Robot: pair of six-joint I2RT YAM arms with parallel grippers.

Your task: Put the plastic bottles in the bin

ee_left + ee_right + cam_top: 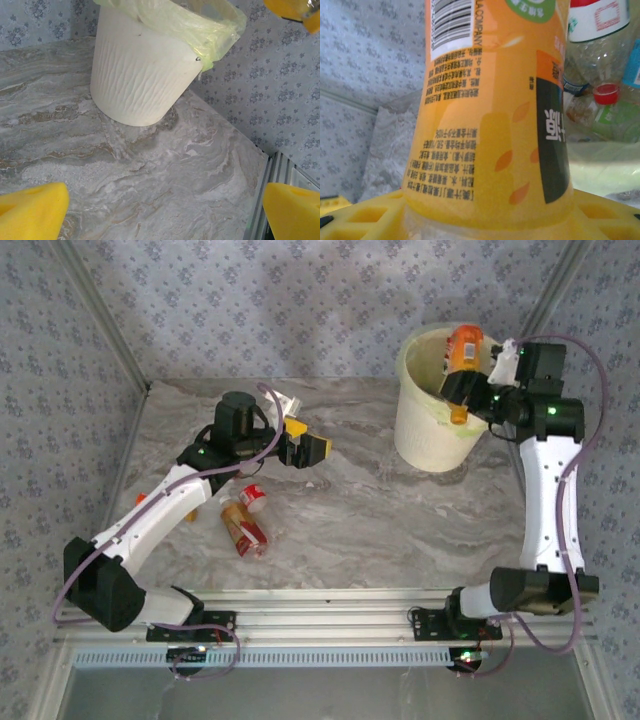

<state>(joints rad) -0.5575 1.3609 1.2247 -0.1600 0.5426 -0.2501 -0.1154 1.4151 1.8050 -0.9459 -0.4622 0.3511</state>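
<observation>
Orange and upside down, the orange bottle (466, 348) hung over the open mouth of the bin (425, 435), pinched around its body by the right gripper (464, 388). From the right wrist camera its printed label ran upside down, so the bottle was inverted in the grip, and the yellow pads (362, 216) pressed against it on both sides at the bottom of that view. Behind it, inside the pale green liner bag (605, 172), lay several clear bottles (600, 60), one with a red cap (606, 93).

The bin stood at the far right of the grey marbled bench (360, 530), close to the patterned wall (300, 300). In the left wrist view its ribbed cream side and the bag folded over its rim were plain to see.

The left gripper (306, 451) hovered over the middle-left of the bench with its yellow fingertips (31, 212) spread wide and nothing between them, well apart from the bin.

Two more bottles lay on the bench near the left arm: a small red-and-white bottle (253, 498) and, just beside it on the near side, a brownish bottle (244, 528) with a red label, lying on its side. Whether the two touched I could not tell.
</observation>
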